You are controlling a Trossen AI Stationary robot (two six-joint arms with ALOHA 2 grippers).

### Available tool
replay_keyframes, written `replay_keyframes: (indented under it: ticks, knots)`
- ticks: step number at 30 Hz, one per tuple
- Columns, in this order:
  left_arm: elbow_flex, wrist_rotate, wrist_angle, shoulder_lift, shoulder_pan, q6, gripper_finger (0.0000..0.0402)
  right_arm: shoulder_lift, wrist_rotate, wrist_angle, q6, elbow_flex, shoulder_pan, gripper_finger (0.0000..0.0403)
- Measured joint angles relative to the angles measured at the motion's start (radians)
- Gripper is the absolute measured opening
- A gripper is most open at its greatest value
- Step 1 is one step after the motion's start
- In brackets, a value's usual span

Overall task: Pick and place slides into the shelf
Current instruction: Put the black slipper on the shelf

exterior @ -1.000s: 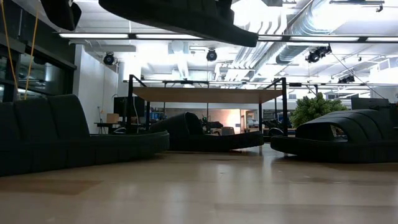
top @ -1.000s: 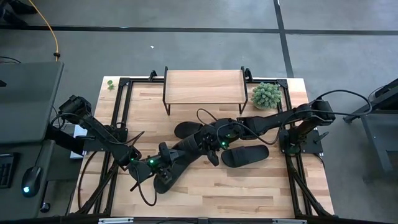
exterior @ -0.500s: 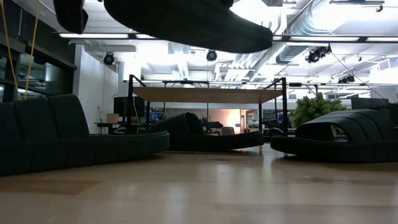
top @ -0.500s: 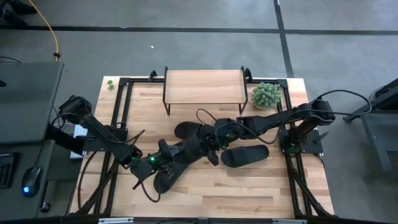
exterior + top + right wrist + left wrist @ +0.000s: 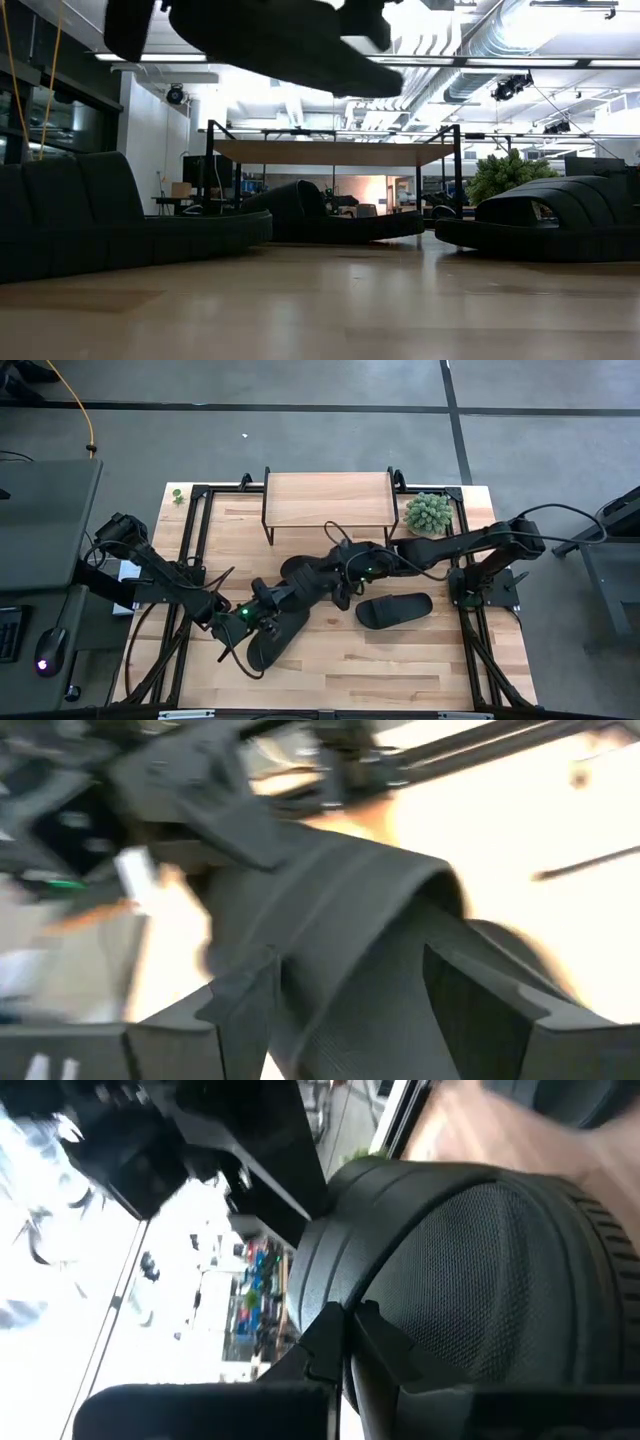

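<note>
You have a light wooden table (image 5: 400,660) with a black metal frame along its edges. At its far edge, centred, stands the shelf (image 5: 328,498), its wood top bare. Just right of it sits a small green plant (image 5: 428,513). One slide (image 5: 394,609) lies flat right of centre, another (image 5: 300,568) near the middle in front of the shelf, and a third (image 5: 268,645) near the left front.
</note>
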Motion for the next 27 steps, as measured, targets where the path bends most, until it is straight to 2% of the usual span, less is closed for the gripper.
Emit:
replay_keyframes:
  ticks: [4, 12, 18, 27]
  knots:
    - [0.0, -0.029, 0.008, 0.0, 0.01, 0.0, 0.0001, -0.003, 0.212, -0.19, -0.055, 0.11, 0.04, 0.0231]
    - [0.007, -0.043, 0.008, -0.001, 0.086, -0.047, 0.0001, -0.001, 0.444, -0.217, -0.152, 0.178, 0.149, 0.0231]
    - [0.044, -0.06, 0.009, -0.002, 0.117, -0.077, 0.0001, 0.014, 0.548, -0.259, -0.154, 0.177, 0.177, 0.0231]
    - [0.058, -0.046, 0.005, -0.002, 0.116, -0.091, 0.0001, 0.101, 0.611, -0.208, -0.236, 0.177, 0.179, 0.0231]
